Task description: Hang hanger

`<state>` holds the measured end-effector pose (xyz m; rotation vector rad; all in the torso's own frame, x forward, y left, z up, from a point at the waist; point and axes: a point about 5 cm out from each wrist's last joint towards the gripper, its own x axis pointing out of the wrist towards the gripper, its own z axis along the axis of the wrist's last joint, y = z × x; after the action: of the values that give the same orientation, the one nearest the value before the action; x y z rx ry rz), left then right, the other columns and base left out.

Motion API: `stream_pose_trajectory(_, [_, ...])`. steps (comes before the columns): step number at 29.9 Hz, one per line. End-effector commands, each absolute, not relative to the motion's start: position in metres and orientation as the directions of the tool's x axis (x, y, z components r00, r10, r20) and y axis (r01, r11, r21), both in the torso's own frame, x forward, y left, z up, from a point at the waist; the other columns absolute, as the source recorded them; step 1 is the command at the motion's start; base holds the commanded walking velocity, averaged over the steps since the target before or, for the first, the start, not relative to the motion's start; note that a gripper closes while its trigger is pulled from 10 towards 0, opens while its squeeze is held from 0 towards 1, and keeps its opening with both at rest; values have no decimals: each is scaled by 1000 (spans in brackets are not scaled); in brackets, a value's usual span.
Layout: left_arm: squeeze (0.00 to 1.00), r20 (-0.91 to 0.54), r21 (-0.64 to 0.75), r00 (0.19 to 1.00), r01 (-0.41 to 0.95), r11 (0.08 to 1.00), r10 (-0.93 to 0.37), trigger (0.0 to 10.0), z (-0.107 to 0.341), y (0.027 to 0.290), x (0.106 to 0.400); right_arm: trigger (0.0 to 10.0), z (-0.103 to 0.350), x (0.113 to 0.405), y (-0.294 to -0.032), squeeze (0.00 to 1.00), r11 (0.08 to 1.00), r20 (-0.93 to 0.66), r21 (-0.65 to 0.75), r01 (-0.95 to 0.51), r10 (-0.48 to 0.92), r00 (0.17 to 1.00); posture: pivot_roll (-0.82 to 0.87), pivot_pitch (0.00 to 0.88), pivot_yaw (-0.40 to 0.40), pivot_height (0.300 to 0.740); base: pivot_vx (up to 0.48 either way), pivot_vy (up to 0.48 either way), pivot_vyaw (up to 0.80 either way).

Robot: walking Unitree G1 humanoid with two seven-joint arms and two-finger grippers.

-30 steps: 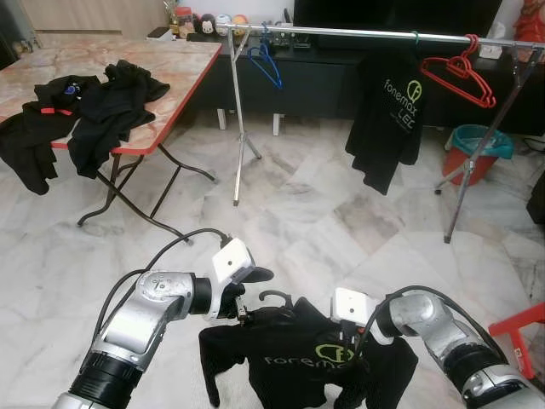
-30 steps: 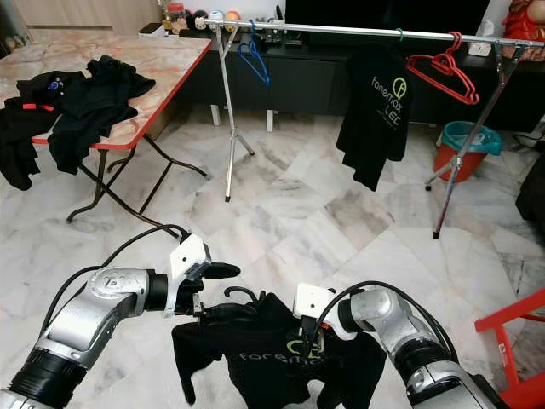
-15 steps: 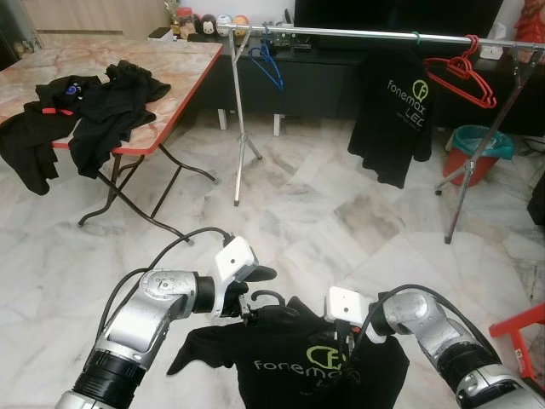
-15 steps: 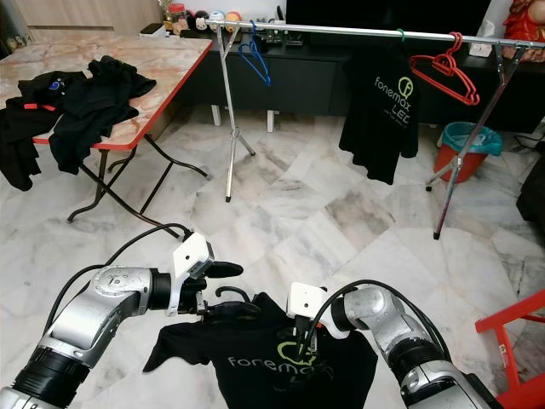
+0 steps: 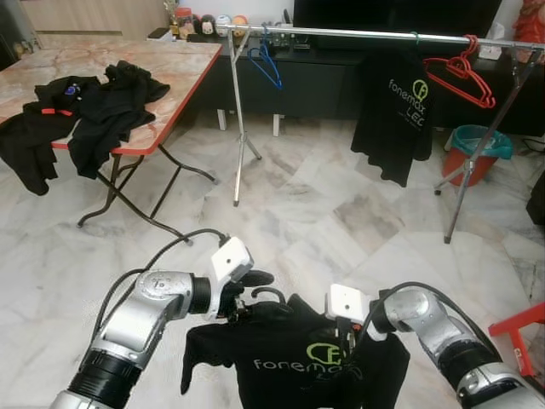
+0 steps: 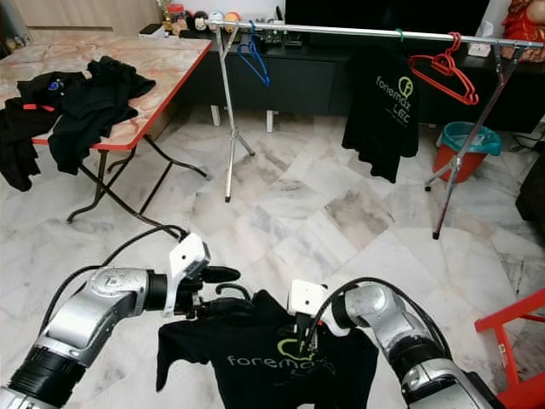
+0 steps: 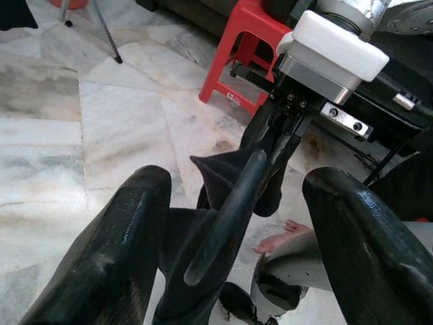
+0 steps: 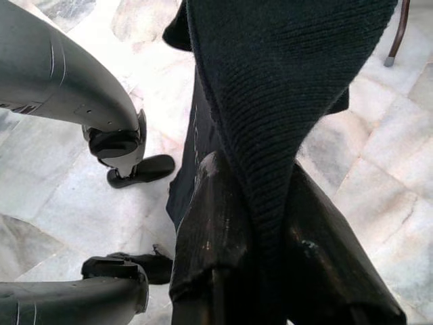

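Left tool [image 7: 230,223] spread around the stiff black hanger [image 5: 271,297]; right tool [image 8: 254,271] pinching the floppy black T-shirt [image 5: 302,362]. Grip near the hook.

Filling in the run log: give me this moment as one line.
left gripper: at hanger hook, fingers apart | right gripper: fingers pinching black shirt | clothes rail: ahead | hang: not done

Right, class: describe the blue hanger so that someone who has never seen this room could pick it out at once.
Find the long silver clothes rail running across the back of the room. Follow it to the end nearest the red-edged folding table; the blue hanger dangles there, bare. The other bare hangers are red and hang at the far end, past a hanging black T-shirt.
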<state>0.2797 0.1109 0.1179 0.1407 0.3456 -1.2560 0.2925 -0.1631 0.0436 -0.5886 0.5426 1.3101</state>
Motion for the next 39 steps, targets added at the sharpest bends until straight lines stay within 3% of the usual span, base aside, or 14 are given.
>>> stream_pose_trajectory(1, [0, -342, -78, 265, 948, 308, -902, 8039, 119, 111, 281, 10000, 59, 302, -161, 0, 152, -629, -152, -977, 747, 214, 35, 0, -20, 740, 0, 0, 0])
stream_pose_trajectory(2, [0, -340, -79, 264, 948, 307, -903, 6706, 119, 111, 281, 10000, 59, 302, -161, 0, 152, -629, -152, -977, 747, 214, 35, 0, -20, 740, 0, 0, 0])
stream_pose_trajectory(3, [0, -335, -82, 263, 949, 306, -905, 4196, 119, 110, 281, 10000, 59, 302, -161, 0, 151, -629, -152, -977, 747, 214, 35, 0, -20, 740, 0, 0, 0])
stream_pose_trajectory(4, [0, -332, -83, 262, 949, 305, -906, 4196, 120, 110, 281, 10000, 59, 302, -161, 0, 151, -630, -152, -977, 747, 213, 35, 0, -20, 740, 0, 0, 0])
stream_pose_trajectory(5, [0, -328, -83, 262, 949, 304, -908, 2235, 120, 109, 281, 10000, 59, 302, -160, 0, 149, -629, -151, -977, 748, 212, 34, 0, -21, 740, 0, 0, 0])
stream_pose_trajectory(7, [0, -323, -83, 262, 949, 303, -909, 2392, 121, 108, 281, 10000, 58, 301, -160, 0, 146, -629, -149, -978, 749, 208, 35, 0, -22, 740, 0, 0, 0])
stream_pose_trajectory(8, [0, -323, -83, 261, 950, 302, -910, 3255, 121, 108, 281, 10000, 58, 301, -159, 0, 144, -628, -148, -978, 750, 206, 36, 0, -21, 740, 0, 0, 0])
stream_pose_trajectory(12, [0, -324, -82, 260, 950, 301, -910, 3373, 121, 107, 282, 10000, 58, 301, -158, 0, 144, -628, -148, -979, 751, 205, 36, 0, -21, 740, 0, 0, 0])
stream_pose_trajectory(19, [0, -323, -85, 258, 950, 300, -910, 2118, 121, 107, 281, 10000, 58, 301, -157, 0, 140, -626, -145, -980, 754, 200, 36, 0, -22, 740, 0, 0, 0])
stream_pose_trajectory(20, [0, -325, -85, 259, 950, 301, -910, 706, 120, 107, 282, 10000, 58, 301, -157, 0, 140, -627, -146, -979, 753, 200, 35, 0, -22, 740, 0, 0, 0])
stream_pose_trajectory(21, [0, -325, -85, 259, 950, 301, -910, 706, 120, 107, 282, 10000, 58, 301, -157, 0, 140, -627, -146, -979, 753, 200, 35, 0, -22, 740, 0, 0, 0])
stream_pose_trajectory(22, [0, -325, -86, 259, 950, 301, -909, 0, 120, 106, 282, 10000, 57, 301, -157, 0, 141, -628, -147, -979, 752, 202, 34, 0, -22, 740, 0, 0, 0])
stream_pose_trajectory(39, [0, -321, -97, 241, 954, 285, -916, 0, 121, 104, 280, 10000, 57, 301, -156, 0, 149, -627, -146, -978, 751, 208, 36, 0, -22, 740, 0, 0, 0])
